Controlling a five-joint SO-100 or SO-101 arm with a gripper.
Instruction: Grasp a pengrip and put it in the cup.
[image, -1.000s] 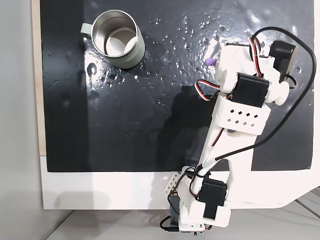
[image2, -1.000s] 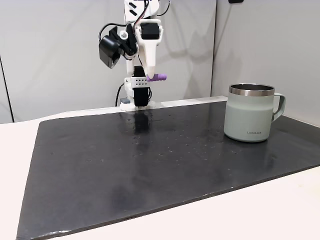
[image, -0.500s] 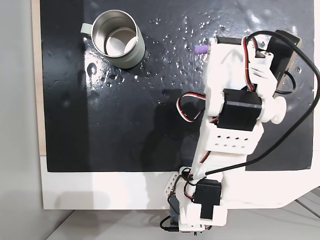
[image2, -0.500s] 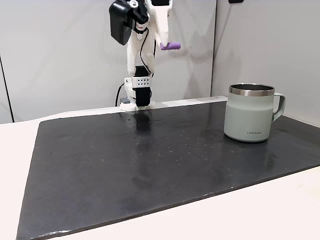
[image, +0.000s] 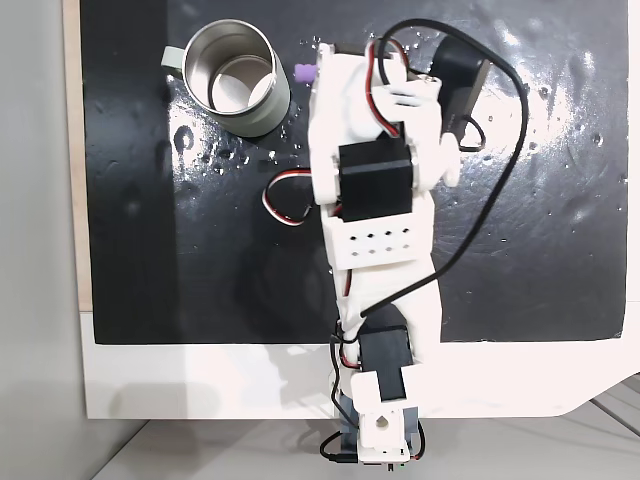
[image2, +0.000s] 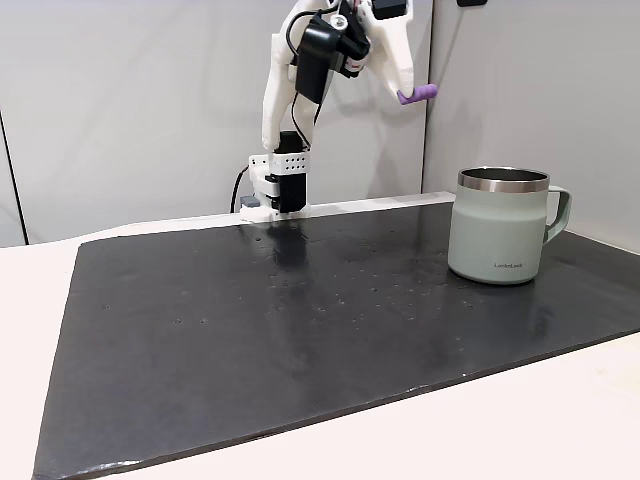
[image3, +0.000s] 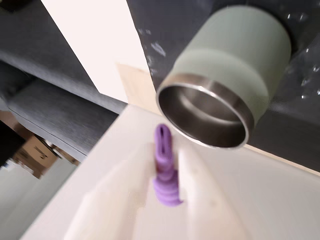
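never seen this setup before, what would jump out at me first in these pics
The white arm reaches high over the black mat, its gripper pinching a tiny purple pengrip in mid-air. Next comes the pale grey-green cup standing upright on the mat at the right of the side fixed view, its shiny steel inside open. In the wrist view the pengrip sits between the blurred fingers, just short of the cup's rim.
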